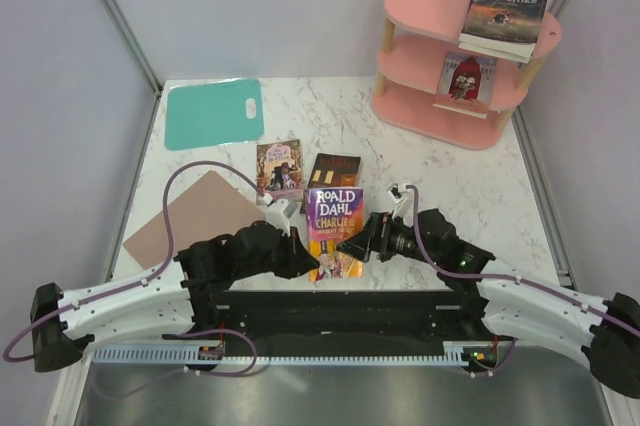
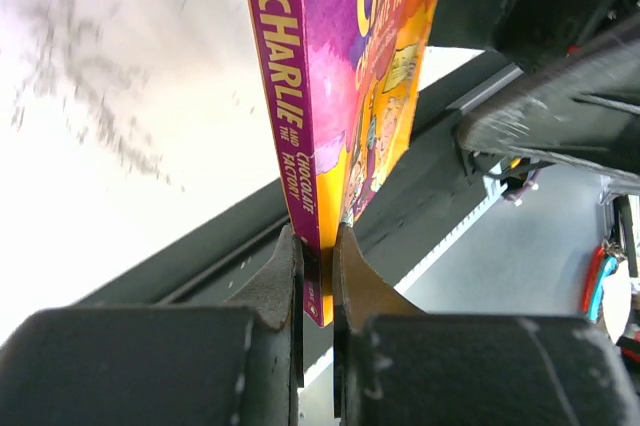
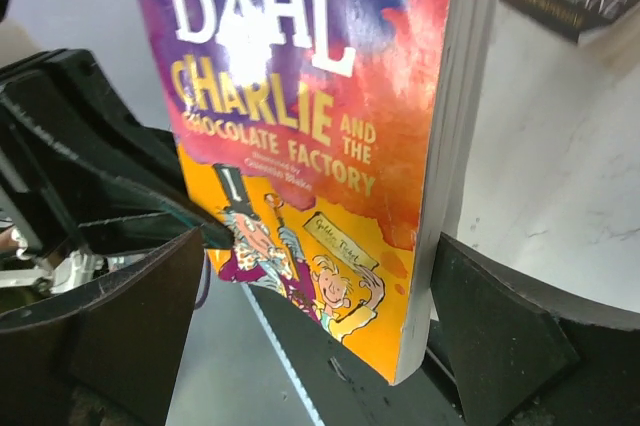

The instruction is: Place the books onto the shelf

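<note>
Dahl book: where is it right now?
Top view, front centre: the Dahl book is between the hands, spine pinched by the left hand, open right hand straddling it, just below the brown book.

Your white marbled desk (image 1: pixel 440 196) carries a flat teal mat (image 1: pixel 212 112) at ten o'clock, a plain brown cardboard sheet (image 1: pixel 195 216) at eight, and a small pink three-tier shelf (image 1: pixel 420 1) at one. Near centre a pink-purple illustrated paperback (image 1: pixel 280 168) lies just beside a dark brown paperback (image 1: pixel 333 168). The shelf's top board holds a dark "A Tale of Two Cities" paperback (image 1: pixel 508 14), its middle board a red-covered book (image 1: pixel 467 79).

Glossy paper book (image 3: pixel 300 146), matt black plastic left pincer (image 2: pixel 318 256), smooth marbled table (image 1: pixel 450 186)
</note>
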